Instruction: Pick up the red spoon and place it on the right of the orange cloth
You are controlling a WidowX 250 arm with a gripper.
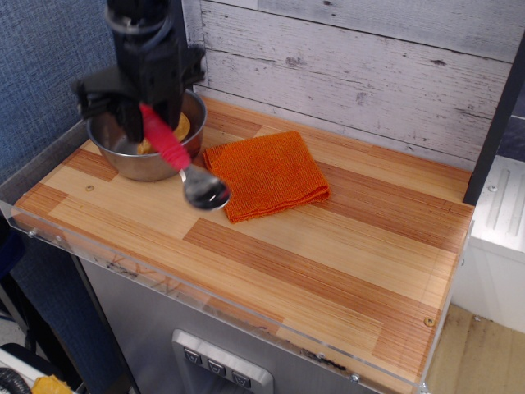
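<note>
My gripper (pixel 141 111) is shut on the red handle of the red spoon (pixel 168 148) and holds it in the air above the table's left part. The spoon hangs tilted, its shiny metal bowl (pixel 205 191) pointing down and to the right, just off the left edge of the orange cloth (pixel 267 174). The cloth lies flat and folded near the middle of the wooden table.
A steel bowl (pixel 148 156) with a tan-orange lump (pixel 180 127) in it stands at the back left, partly behind my gripper. A clear plastic rim (pixel 164 283) runs along the table's front edge. A grey plank wall (pixel 353 66) stands behind.
</note>
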